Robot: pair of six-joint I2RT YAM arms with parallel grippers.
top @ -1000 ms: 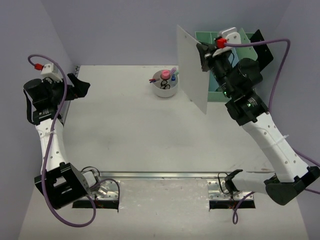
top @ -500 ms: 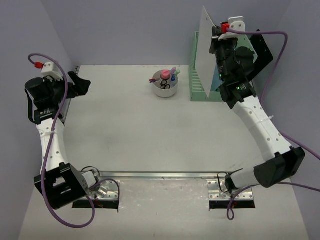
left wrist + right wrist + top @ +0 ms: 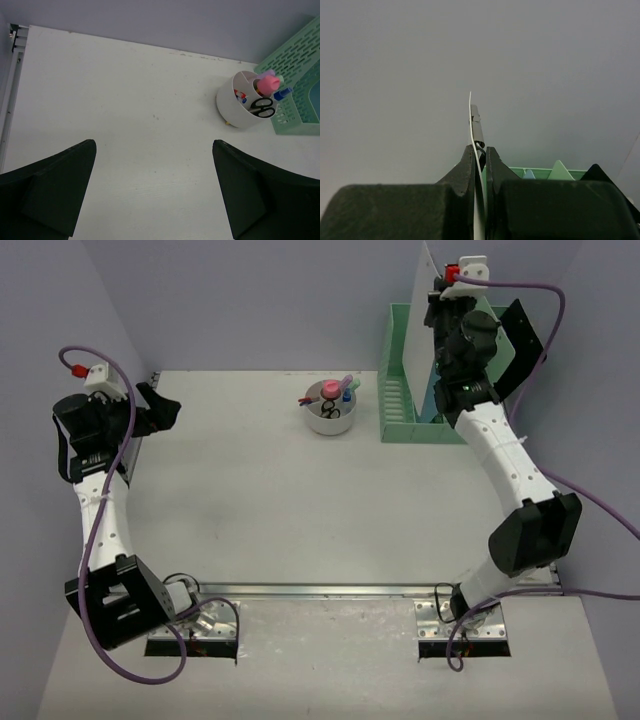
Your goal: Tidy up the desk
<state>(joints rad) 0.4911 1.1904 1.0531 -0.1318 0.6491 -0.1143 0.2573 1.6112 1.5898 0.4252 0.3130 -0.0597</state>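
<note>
The desk (image 3: 280,500) spread wide between lavender walls (image 3: 250,300), long axis left to right, open tabletop mid-span. At the far-right green rack (image 3: 400,400), the right gripper (image 3: 479,150) pinched a white sheet (image 3: 471,117), upright and edge-on. The left gripper (image 3: 154,145) hung at the left edge, fingers wide apart, holding nothing.

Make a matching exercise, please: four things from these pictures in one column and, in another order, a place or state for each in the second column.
Things
1. left gripper
2. right gripper
3. white cup
4. green rack

Places or states
A. stands at the far right corner of the desk
B. shut on a thin white sheet
C. holds scissors and stands to the left of the rack
D. open, with nothing between its fingers

Right pairs: 1-D, 2-B, 3-C, 4-A
</note>
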